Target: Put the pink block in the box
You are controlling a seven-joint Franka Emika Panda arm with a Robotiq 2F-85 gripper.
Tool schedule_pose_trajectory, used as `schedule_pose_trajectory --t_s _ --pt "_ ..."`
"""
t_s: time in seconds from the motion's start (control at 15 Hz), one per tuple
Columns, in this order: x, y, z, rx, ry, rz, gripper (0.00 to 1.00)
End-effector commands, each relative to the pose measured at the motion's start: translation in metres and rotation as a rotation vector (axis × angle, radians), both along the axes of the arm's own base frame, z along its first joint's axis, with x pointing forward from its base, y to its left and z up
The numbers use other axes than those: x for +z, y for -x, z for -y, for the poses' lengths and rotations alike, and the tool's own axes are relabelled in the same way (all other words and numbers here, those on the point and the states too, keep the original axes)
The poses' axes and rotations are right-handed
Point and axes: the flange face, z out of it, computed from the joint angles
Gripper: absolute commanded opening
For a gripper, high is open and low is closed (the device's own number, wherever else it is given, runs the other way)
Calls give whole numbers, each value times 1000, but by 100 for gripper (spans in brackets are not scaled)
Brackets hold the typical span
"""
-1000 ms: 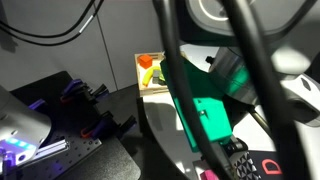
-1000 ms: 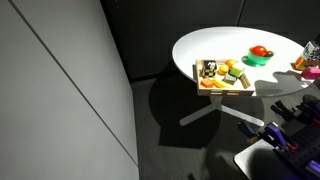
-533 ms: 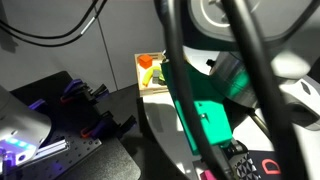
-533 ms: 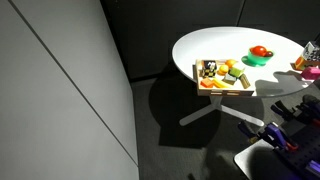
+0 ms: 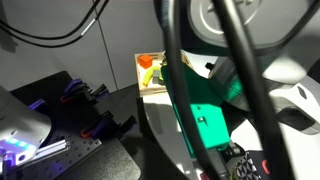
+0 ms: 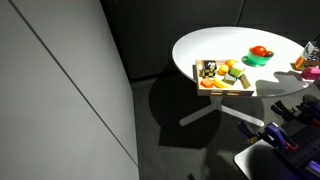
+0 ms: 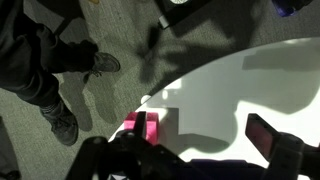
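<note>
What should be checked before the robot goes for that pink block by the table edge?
1. Pink block in sight: ok, on the white table near its edge.
2. Gripper open: ok, fingers wide apart in the wrist view.
3. Box located: ok, on the table.
4. Room in the box: cannot tell, colourful items already fill much of it.
5. Bystander clear: not ok, a person's legs stand close by the table.
</note>
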Motion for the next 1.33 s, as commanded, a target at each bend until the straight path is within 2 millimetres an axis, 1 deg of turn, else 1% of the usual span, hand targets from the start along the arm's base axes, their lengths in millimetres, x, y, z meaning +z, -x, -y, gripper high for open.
schedule_pose_trajectory --t_s 0.0,0.33,0.6,1.27 --pt "-7 -2 10 -22 21 4 100" --pt "-20 -7 12 -31 55 26 100" --pt "-32 -7 18 -34 84 31 100" --pt "-58 -1 51 -73 88 59 100"
